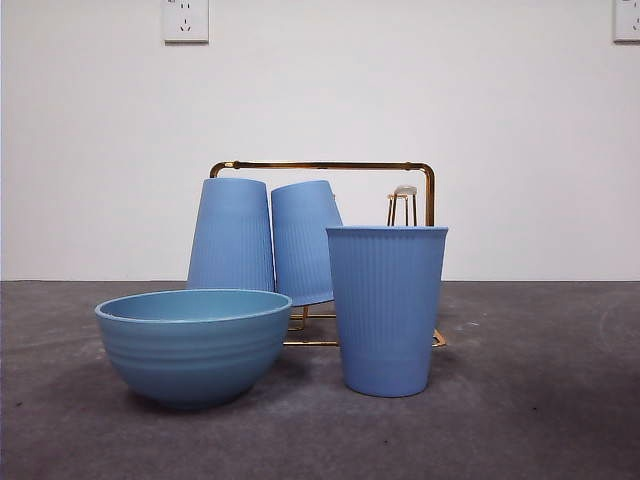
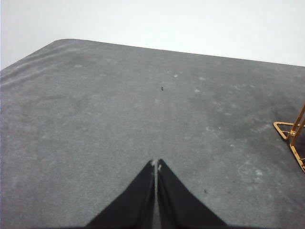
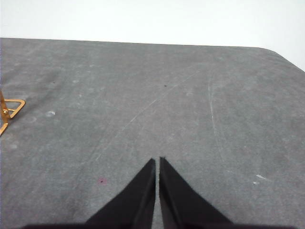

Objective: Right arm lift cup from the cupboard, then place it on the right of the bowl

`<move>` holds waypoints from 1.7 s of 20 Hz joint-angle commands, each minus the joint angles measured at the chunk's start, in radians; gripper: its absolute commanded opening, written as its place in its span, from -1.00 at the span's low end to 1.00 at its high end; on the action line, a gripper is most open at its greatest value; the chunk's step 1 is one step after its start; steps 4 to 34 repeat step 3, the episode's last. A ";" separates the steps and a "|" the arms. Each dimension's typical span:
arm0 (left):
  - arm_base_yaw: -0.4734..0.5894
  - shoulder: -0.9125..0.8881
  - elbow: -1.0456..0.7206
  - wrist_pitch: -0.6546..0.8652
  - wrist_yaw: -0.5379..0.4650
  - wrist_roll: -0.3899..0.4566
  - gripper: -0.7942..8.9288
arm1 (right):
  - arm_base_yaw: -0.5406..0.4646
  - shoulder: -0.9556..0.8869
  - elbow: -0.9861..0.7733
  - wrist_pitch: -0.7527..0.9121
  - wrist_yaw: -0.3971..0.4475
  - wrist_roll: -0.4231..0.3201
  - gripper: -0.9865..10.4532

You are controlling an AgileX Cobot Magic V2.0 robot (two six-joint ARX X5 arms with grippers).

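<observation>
A tall ribbed blue cup (image 1: 386,310) stands upright on the grey table, just right of the wide blue bowl (image 1: 193,343). Behind them the gold wire cup rack (image 1: 330,168) holds two more blue cups upside down, one at the left (image 1: 231,235) and one beside it (image 1: 303,240); a bare peg (image 1: 403,203) shows at its right. Neither arm shows in the front view. My right gripper (image 3: 157,161) is shut and empty over bare table, a corner of the rack (image 3: 9,110) at the side. My left gripper (image 2: 156,163) is shut and empty, with a rack corner (image 2: 290,136) at the side.
Grey table surface (image 1: 540,400) stretches right of the cup and in front of the bowl. A white wall with two sockets (image 1: 185,20) stands behind. The table's far edge shows in both wrist views.
</observation>
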 commanded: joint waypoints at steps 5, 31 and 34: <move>0.000 -0.001 -0.020 -0.005 0.004 0.005 -0.82 | 0.002 -0.002 -0.010 0.024 0.007 -0.015 -0.80; 0.000 -0.001 -0.020 -0.005 0.004 0.005 -0.82 | 0.002 -0.002 -0.010 0.024 0.007 -0.015 -0.80; 0.000 -0.001 -0.020 -0.005 0.004 0.005 -0.82 | 0.002 -0.002 -0.010 0.024 0.007 -0.015 -0.80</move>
